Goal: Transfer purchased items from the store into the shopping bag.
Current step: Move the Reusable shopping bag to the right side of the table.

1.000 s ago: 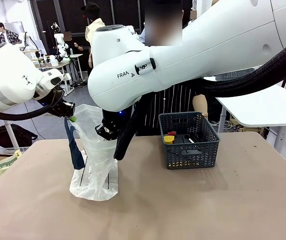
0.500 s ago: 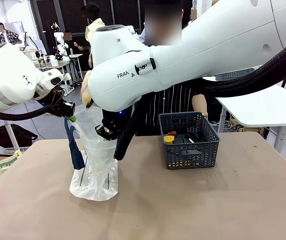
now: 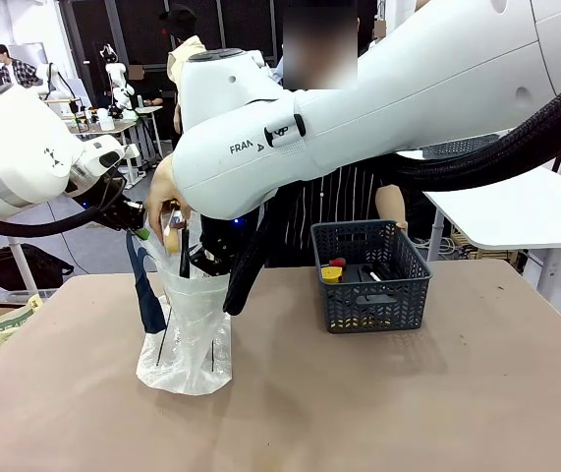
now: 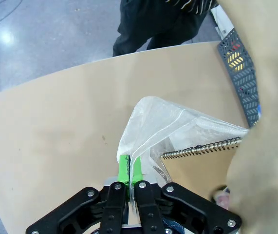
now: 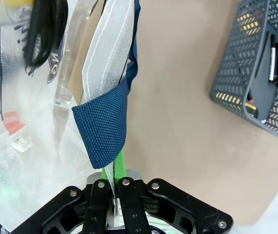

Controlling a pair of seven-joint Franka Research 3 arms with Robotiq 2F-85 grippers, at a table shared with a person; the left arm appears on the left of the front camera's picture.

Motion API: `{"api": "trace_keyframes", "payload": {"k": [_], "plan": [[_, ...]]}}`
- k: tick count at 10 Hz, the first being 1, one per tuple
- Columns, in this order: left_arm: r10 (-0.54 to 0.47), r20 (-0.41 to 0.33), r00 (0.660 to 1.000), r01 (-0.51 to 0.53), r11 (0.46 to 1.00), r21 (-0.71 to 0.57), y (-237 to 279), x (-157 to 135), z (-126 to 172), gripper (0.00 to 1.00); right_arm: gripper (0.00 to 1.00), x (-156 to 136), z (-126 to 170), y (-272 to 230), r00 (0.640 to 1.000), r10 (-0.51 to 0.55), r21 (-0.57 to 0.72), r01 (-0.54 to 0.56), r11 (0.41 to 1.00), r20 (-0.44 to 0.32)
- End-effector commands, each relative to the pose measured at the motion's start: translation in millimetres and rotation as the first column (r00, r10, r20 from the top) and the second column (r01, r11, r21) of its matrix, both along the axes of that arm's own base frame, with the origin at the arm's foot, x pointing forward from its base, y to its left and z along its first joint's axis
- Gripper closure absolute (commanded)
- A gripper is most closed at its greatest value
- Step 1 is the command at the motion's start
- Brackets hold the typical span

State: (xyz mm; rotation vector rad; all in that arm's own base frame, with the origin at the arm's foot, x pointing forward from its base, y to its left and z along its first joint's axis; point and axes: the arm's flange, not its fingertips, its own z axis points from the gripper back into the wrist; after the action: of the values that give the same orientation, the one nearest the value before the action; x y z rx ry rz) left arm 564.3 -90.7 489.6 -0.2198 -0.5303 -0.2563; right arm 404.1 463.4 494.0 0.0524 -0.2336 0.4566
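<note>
Whitish bag (image 3: 187,334), one; grey basket (image 3: 373,300), one; left claw (image 4: 130,160), right claw (image 5: 118,165).

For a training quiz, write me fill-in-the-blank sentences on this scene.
The left gripper and right gripper are both ____ on the bag rim.
A person's hand holds a spiral ____ in the bag's mouth.
A yellow item lies in the dark grey ____.
Missing: shut; notebook; basket.

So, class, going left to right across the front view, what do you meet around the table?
In order: left gripper → hand → right gripper → basket. The bag spans both grippers, so it is left out.
</note>
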Motion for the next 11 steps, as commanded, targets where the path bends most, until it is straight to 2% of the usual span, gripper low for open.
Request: {"api": "trace_keyframes", "payload": {"k": [1, 11], "plan": [[0.012, 0.002, 1.000, -0.011, 1.000, -0.010, 3.2, -3.2, 2.0, 1.00, 1.00, -0.3, 1.1, 0.1, 1.000, 0.013, 0.006, -0.013, 1.000, 0.003], [0.012, 0.002, 1.000, -0.011, 1.000, -0.010, 3.2, -3.2, 2.0, 1.00, 1.00, -0.3, 1.1, 0.1, 1.000, 0.013, 0.006, -0.013, 1.000, 0.003]]}}
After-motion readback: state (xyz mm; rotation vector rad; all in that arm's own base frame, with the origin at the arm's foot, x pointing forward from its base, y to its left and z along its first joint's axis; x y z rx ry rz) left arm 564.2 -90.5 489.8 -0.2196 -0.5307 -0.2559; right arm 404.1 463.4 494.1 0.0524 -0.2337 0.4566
